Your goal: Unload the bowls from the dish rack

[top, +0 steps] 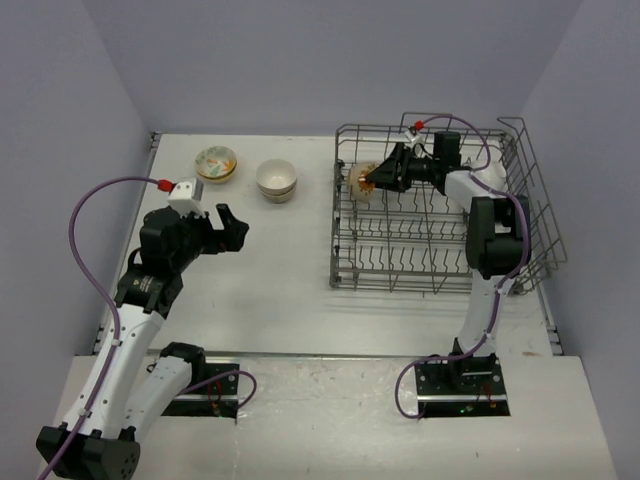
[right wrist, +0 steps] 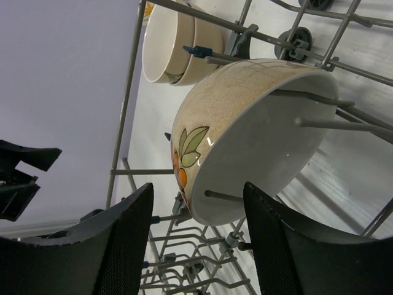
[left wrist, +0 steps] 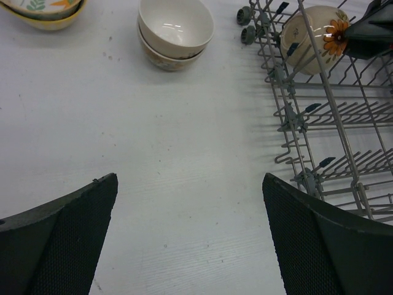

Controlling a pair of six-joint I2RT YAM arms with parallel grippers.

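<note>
One cream bowl [top: 362, 182] with orange-and-leaf marks stands on edge among the tines at the far left of the grey wire dish rack [top: 400, 280]. My right gripper [top: 372, 180] reaches into the rack from the right. In the right wrist view its open jaws straddle the lower rim of this bowl [right wrist: 258, 135], one finger outside and one inside, with gaps on both sides. My left gripper [top: 228, 228] hovers over bare table left of the rack, wide open and empty [left wrist: 190, 233]. Two small stacks of bowls stand on the table: a floral stack [top: 215, 163] and a white stack [top: 277, 180].
The rack's raised wire handles and upright tines [left wrist: 319, 123] surround the right arm. The white stack [left wrist: 175, 31] sits between the left gripper and the rack's left wall. Purple walls close in the table at the back and sides.
</note>
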